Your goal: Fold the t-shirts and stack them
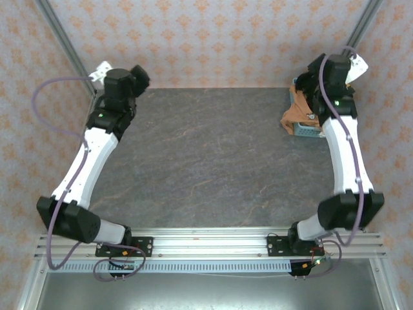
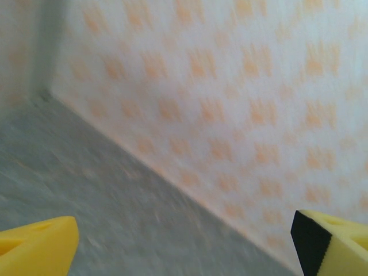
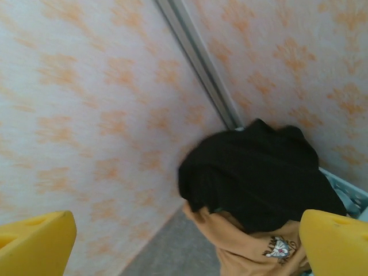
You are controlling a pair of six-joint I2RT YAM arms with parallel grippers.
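The black shirt (image 3: 259,172) lies heaped over the tan shirt (image 3: 244,250) in the basket (image 3: 348,198) at the far right corner of the table (image 1: 206,155), so the right gripper (image 3: 184,247) hovers wide open facing them, likely to pull one out, while the left gripper (image 2: 184,247), open and empty, idles far left.

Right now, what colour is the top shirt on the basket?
The top shirt is black; the right wrist view shows it best.
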